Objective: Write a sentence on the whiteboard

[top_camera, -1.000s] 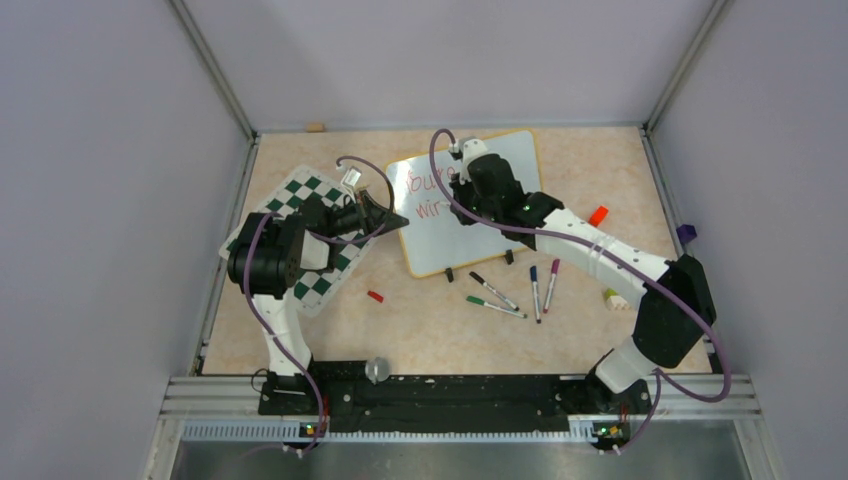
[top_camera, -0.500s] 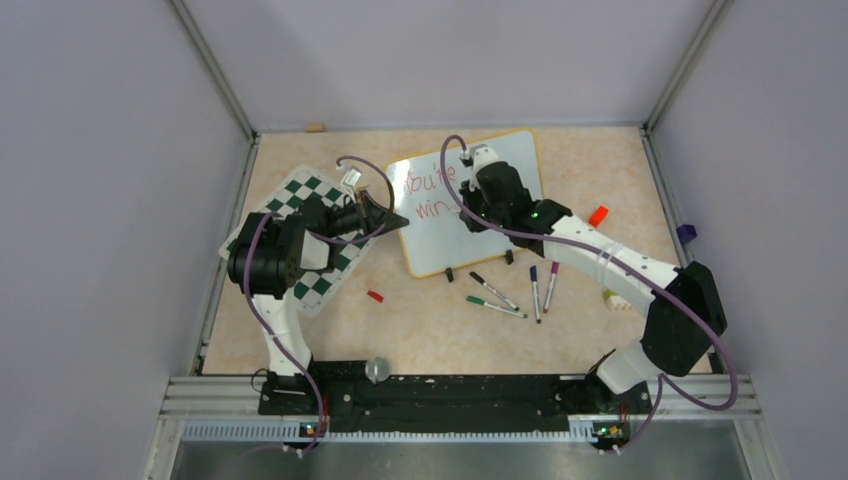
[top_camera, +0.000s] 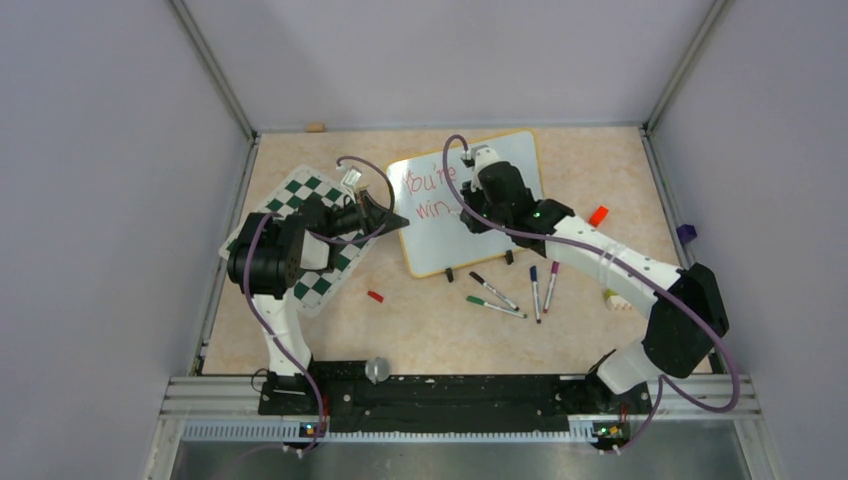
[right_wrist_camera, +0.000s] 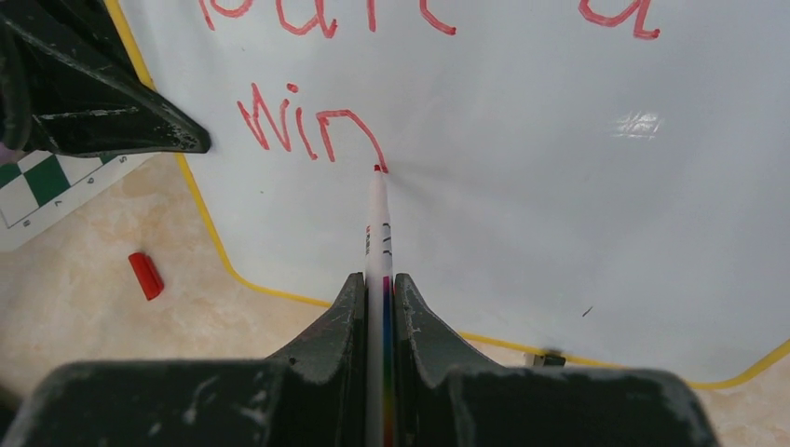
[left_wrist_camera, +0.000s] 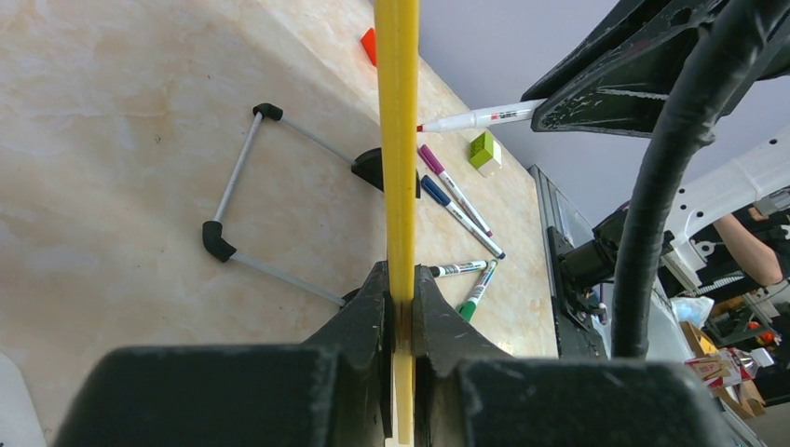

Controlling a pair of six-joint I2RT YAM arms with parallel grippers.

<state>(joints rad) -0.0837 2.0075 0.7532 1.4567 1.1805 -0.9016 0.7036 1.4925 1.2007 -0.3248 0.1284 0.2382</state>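
The whiteboard (top_camera: 455, 248) is found toward the far middle of the desk (top_camera: 420, 335), turned at a slant, with its two black clips on the long edge nearest the arms. Red writing (right_wrist_camera: 303, 126) is seen on its left part: "You're a" on the upper line and "win" below it.

The whiteboard's left edge is clamped by the left gripper (top_camera: 396, 220). In the left wrist view the thin yellow frame (left_wrist_camera: 399, 140) is pinched between the closed jaws. A grey wire bracket (left_wrist_camera: 240, 182) with black ends is seen on the desk just beside that frame.

The right gripper (right_wrist_camera: 379, 291) is held over the whiteboard's middle and is closed on a red marker (right_wrist_camera: 377, 223). The marker's tip is pressed against the white surface at the foot of the last stroke of the "n" in "win".

A green-and-white chess mat (top_camera: 292, 250) is laid to the left of the whiteboard, partly covered by the left arm. A small red cap (top_camera: 375, 296) is seen on the desk near the whiteboard's near left corner. Four markers are scattered just off the clipped edge: a black one (top_camera: 493, 291), a green one (top_camera: 495, 307), a blue one (top_camera: 534, 292) and a purple one (top_camera: 551, 286). An orange-red piece (top_camera: 598, 215) is placed to the right of the whiteboard.
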